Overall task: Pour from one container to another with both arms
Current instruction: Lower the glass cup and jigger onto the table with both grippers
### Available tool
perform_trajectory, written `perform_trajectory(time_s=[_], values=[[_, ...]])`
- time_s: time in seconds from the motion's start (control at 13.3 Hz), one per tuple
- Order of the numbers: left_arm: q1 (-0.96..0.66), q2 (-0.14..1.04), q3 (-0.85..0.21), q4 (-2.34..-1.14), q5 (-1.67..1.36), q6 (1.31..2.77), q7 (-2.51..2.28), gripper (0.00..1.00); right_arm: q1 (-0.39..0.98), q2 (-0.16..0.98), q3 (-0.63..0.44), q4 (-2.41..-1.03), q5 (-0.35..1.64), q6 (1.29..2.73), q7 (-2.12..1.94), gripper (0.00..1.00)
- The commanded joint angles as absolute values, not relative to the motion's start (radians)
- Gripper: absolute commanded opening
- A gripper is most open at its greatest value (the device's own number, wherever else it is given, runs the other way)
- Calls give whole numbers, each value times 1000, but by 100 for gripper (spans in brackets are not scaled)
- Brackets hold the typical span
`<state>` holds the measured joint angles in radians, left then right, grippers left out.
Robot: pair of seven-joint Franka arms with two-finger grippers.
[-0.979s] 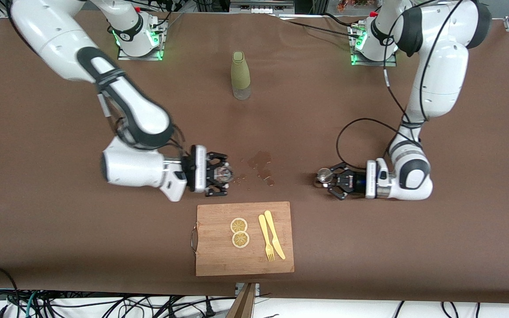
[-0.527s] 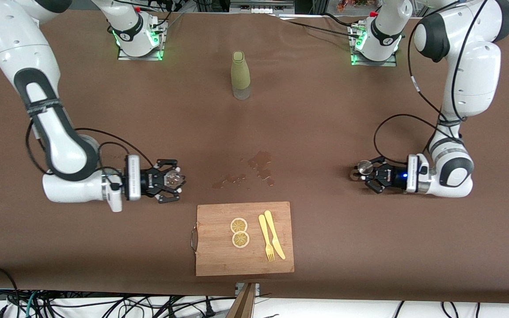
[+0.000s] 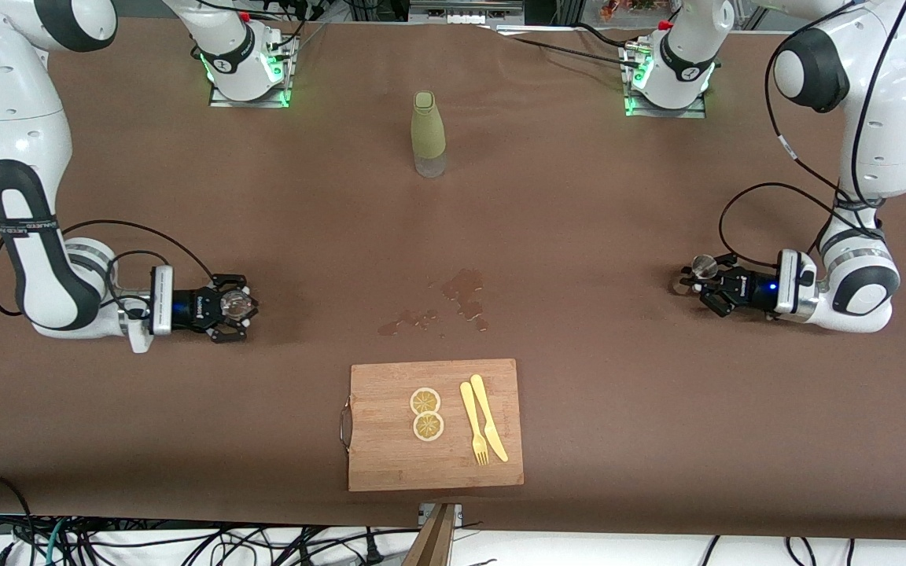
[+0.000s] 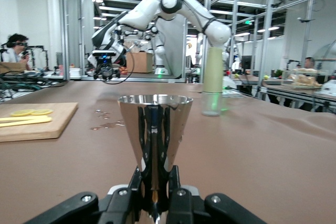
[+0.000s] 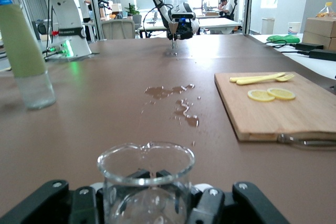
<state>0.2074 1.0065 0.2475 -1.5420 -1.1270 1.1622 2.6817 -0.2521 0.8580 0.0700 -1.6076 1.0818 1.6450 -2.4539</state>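
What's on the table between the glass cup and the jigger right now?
In the front view, only a small spill lies between the glass cup and the jigger; the cutting board sits nearer the camera.

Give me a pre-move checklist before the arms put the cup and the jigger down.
1. Right pincer shut on glass cup: ok.
2. Left pincer shut on jigger: ok.
3. Jigger upright: ok.
4. Cup upright: ok.
5. Both containers well apart from the spill and the cutting board: ok.
6. Liquid level in the cup: cannot tell.
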Motion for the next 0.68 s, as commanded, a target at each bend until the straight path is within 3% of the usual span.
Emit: perform_trajectory(time_s=[0.0,0.53,0.6], values=[[239,1025,244,-1548,-1077,1134,2776,0,-253,891,28,-1649,1124,1609,-2583,0],[262,1066,247,-1552,-1032,1132,2873,0,-252,934,-78,-1759,1299,1589,-2704,0],[262,1068,248,-1551,-1032,1137,2875,5,-252,934,-80,-1776,1305,1591,-2704,9]])
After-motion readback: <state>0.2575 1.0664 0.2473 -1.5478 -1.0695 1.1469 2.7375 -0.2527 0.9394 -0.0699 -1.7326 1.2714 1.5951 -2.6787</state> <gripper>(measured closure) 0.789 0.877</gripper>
